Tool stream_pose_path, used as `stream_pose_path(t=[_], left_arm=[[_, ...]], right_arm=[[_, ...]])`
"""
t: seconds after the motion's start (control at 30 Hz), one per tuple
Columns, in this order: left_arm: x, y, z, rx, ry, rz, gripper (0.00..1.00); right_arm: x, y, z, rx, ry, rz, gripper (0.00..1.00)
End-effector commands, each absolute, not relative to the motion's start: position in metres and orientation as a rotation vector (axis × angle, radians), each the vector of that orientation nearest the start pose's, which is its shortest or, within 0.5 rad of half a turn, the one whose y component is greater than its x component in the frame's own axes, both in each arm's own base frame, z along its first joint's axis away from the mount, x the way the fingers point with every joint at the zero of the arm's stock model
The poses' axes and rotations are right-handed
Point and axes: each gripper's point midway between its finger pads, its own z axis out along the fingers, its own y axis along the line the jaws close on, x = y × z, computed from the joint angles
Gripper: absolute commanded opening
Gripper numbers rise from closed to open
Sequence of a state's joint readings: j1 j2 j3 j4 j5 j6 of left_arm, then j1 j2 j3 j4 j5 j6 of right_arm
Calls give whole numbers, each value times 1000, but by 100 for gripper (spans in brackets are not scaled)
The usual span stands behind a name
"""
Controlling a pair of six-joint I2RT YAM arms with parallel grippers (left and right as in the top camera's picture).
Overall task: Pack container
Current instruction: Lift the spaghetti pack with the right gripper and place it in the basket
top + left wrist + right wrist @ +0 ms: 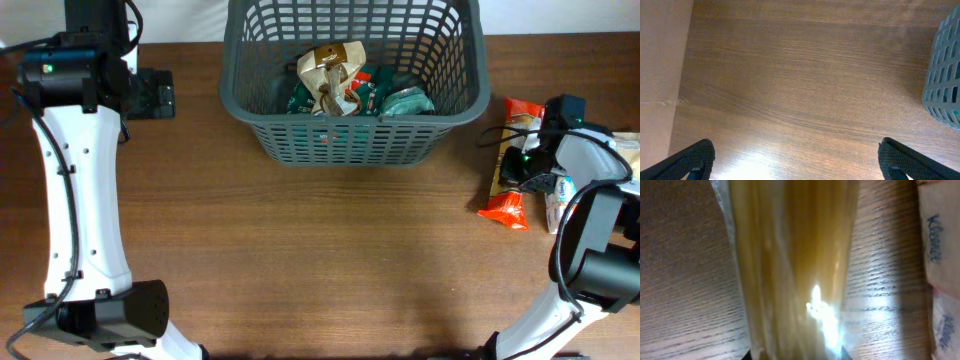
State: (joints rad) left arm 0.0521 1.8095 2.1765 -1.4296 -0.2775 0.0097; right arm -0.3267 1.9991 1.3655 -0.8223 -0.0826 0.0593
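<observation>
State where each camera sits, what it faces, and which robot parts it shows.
Overhead: above the brown wooden table, looking down on the dark grey lattice plastic basket; both white arms show.
Left wrist: faces down at the table; the left gripper open, black fingertips in bottom corners.
Right wrist: pressed near a long yellowish clear packet; right gripper barely visible.
Shared: overhead and left wrist both see the basket.

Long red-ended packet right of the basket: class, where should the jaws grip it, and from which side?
Grip the long packet across its narrow width near mid-length, coming down from above. It lies flat on the table, so its long edges offer the pinch; tissue packs close beside it probably block a sideways approach.
</observation>
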Motion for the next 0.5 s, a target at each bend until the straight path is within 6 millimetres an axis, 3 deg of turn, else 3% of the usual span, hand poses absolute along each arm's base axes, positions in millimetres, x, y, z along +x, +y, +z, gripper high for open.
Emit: stream_pose_path(t=[0.0, 0.1, 0.17, 0.3, 0.37, 0.47], left_arm=[[403, 69, 301, -166, 2622, 383, 99], [403, 69, 301, -166, 2623, 383, 99], [403, 69, 301, -166, 2623, 383, 99], [403, 69, 301, -166, 2622, 383, 99], [403, 69, 301, -166, 2622, 383, 99], [403, 69, 301, -166, 2623, 383, 99]], right_arm=[[366, -101, -8, 670, 3017, 192, 4], [382, -103, 21, 657, 2965, 212, 4], [396, -102, 53, 635, 2909, 244, 4], [422, -106, 140, 575, 2761, 248, 4], [426, -106, 176, 551, 2701, 240, 4], [426, -100, 249, 486, 2575, 250, 4]])
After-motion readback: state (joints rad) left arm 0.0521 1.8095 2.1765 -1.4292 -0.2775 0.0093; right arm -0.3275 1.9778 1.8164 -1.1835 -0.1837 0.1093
